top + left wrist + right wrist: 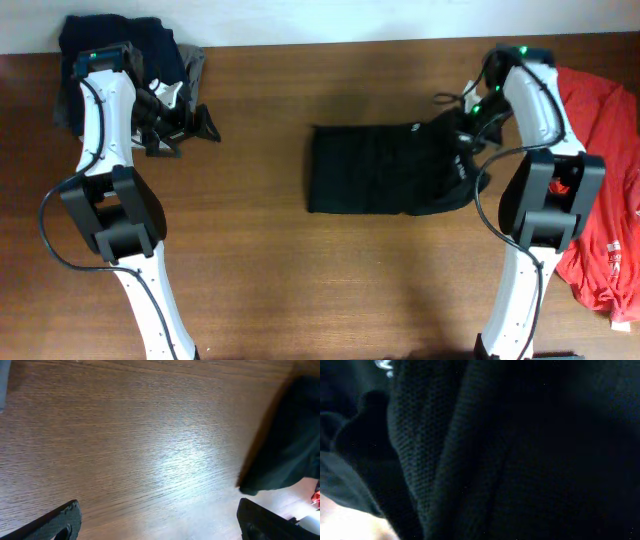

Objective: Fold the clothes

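Observation:
The clothes' large black garment (375, 168) lies mid-table as a rough rectangle, its right edge bunched up. My right gripper (466, 140) is down in that bunched edge and shut on it. Black knit fabric (495, 450) fills the right wrist view and hides the fingers. My left gripper (185, 137) hangs open over bare wood at the far left, well away from the black garment. The left wrist view shows both fingertips (65, 520) spread wide with nothing between them, and the black garment (290, 440) at the right.
A navy and grey pile of clothes (150, 40) sits at the back left corner, behind the left arm. A red garment (605, 130) is spread along the right edge, partly under the right arm. Bare wooden table (260, 260) runs across the front.

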Tool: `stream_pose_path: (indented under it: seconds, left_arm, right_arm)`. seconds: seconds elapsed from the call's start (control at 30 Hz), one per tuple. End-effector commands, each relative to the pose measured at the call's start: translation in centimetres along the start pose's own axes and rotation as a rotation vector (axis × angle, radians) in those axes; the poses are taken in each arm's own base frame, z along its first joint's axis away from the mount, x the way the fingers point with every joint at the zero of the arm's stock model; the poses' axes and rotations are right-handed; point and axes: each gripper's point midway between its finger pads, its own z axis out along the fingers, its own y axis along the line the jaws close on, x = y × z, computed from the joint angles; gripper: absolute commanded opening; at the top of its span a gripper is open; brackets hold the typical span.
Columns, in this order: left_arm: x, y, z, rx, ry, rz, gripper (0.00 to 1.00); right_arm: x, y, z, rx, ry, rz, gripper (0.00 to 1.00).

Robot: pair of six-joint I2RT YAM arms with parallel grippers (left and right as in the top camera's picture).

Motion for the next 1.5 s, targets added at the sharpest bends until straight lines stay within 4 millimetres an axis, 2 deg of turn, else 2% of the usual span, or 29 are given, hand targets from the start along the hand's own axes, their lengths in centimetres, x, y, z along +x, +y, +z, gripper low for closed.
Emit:
stream_pose_path:
  seconds: [0.0,0.1,0.2,0.47,0.53,0.57,0.67,0.7,0.73,0.8,0.87,1.07,1.17,1.3,1.37,1.47]
  left_arm:
    - [-0.2,-1.2,-1.5,0.009,-0.041,0.024,0.99]
    - [-0.2,-1.2,-1.5,0.009,-0.042,0.024,0.99]
    - [-0.3,-1.2,-1.5,0.009,-0.045,0.025,0.99]
    - [-0.3,-1.2,-1.5,0.009,-0.044,0.026,0.99]
    - [-0.3,-1.2,-1.5,0.009,-0.044,0.025,0.99]
    - [-0.3,-1.2,-1.5,0.009,-0.044,0.025,0.99]
    - [-0.2,-1.2,-1.5,0.009,-0.042,0.025,0.99]
    - [-0.2,-1.2,-1.5,0.009,-0.041,0.024,0.99]
    - [-0.2,-1.2,-1.5,0.009,-0.041,0.024,0.99]
    - [-0.2,-1.2,-1.5,0.009,-0.041,0.024,0.99]
    - [-0.2,-1.2,-1.5,0.009,-0.040,0.024,0.99]
    - [-0.2,-1.2,-1.5,0.009,-0.041,0.024,0.99]
    - [-0.2,-1.2,-1.5,0.009,-0.041,0.024,0.99]
    - [-0.2,-1.2,-1.5,0.009,-0.041,0.024,0.99]
    - [-0.2,-1.2,-1.5,0.009,-0.041,0.024,0.99]
    - [-0.2,-1.2,-1.5,0.009,-0.043,0.025,0.99]
  right_arm:
    - [-0.6,-0.3,-2.6,0.158,-0.061,-0.014,0.04]
    - [-0.3,0.5,-2.9,0.237,-0.069,-0.036,0.04]
    - [0.3,2.6,-2.2,0.275,-0.062,-0.075,0.04]
    - [2.0,10.6,0.5,0.288,-0.077,-0.250,0.04]
    - [2.4,12.5,1.1,0.286,-0.088,-0.295,0.08]
    - [2.6,13.3,1.4,0.285,-0.094,-0.307,0.14]
    - [3.2,15.4,2.1,0.280,-0.107,-0.340,0.38]
    - [3.4,16.0,2.3,0.278,-0.111,-0.354,0.52]
    - [3.6,16.6,2.5,0.275,-0.118,-0.362,0.71]
    - [3.9,17.7,2.9,0.271,-0.128,-0.382,0.98]
    - [4.1,18.4,3.1,0.268,-0.135,-0.399,0.99]
    - [3.8,19.3,2.9,0.254,-0.165,-0.407,0.99]
    - [2.9,18.8,1.0,0.239,-0.202,-0.378,0.99]
    - [1.0,17.3,-3.4,0.196,-0.289,-0.278,0.99]
    - [0.4,16.6,-4.6,0.161,-0.301,-0.253,0.99]
    - [-0.4,15.3,-5.2,0.106,-0.294,-0.214,0.99]
